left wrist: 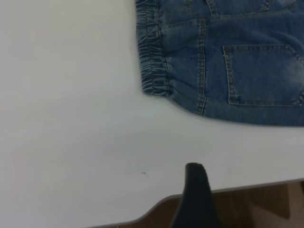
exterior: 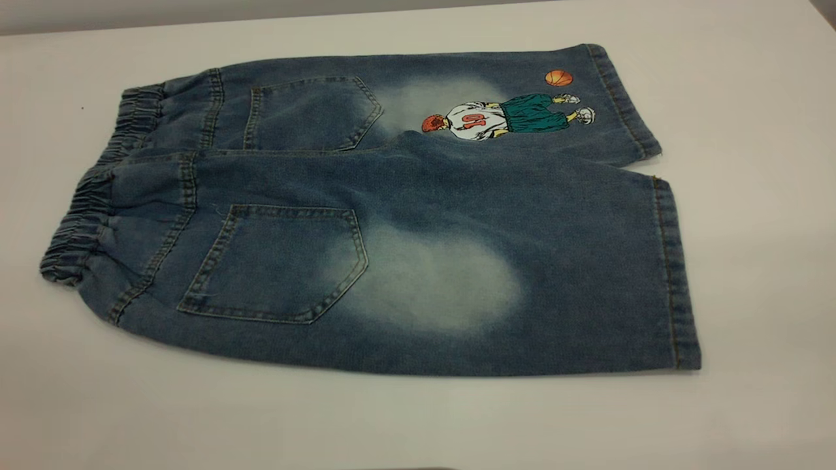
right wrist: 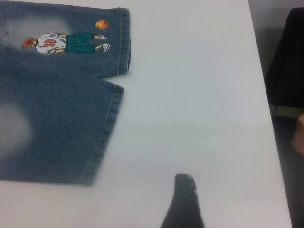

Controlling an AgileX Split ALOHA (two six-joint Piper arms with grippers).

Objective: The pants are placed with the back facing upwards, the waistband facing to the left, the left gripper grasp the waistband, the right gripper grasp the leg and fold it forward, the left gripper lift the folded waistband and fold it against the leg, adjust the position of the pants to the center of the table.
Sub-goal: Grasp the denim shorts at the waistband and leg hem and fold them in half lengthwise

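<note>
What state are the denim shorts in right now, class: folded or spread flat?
Spread flat. The pants lie back-up on the table, both pockets and both legs showing, nothing doubled over.

The table (exterior: 751, 261) is a plain white top. The pants (exterior: 418, 222) lie flat on it, back pockets up. Their waistband (exterior: 85, 215) is the end farthest from the basketball-player print (exterior: 503, 117).

One dark, matte, round-tipped finger of the left gripper (left wrist: 195, 190) and right gripper (right wrist: 184, 199) shows.
</note>
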